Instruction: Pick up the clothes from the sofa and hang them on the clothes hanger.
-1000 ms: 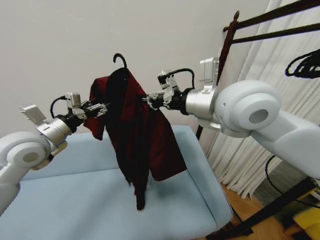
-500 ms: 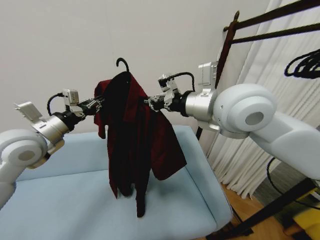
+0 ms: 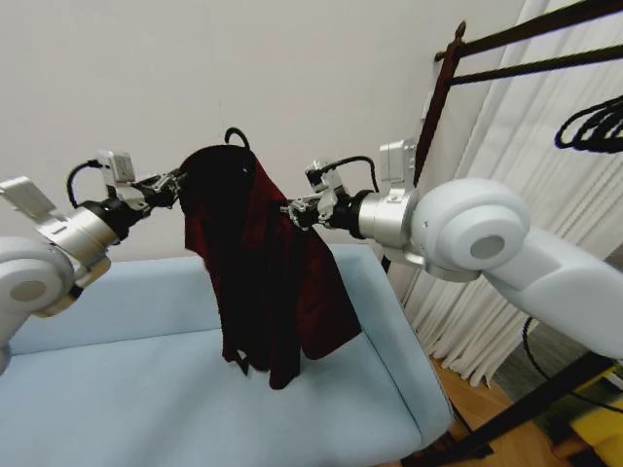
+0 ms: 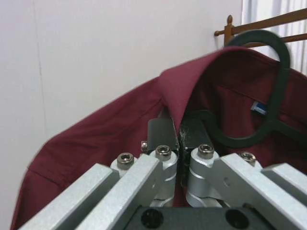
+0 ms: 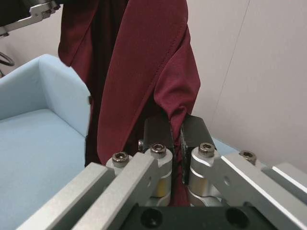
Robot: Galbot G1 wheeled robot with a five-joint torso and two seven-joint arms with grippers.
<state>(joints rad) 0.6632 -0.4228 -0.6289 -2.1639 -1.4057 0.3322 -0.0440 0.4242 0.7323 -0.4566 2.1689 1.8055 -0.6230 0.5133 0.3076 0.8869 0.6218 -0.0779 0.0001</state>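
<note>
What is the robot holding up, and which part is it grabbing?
A dark red shirt on a black hanger. The left gripper pinches the fabric beside the collar; the right gripper pinches a fold of fabric on the other side.

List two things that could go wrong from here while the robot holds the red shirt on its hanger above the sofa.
The left gripper and right gripper each pinch only a thin fold of the red shirt, so the cloth could slip free and drop onto the sofa. The black hanger seems held by neither gripper; it might tilt out of the collar.
</note>
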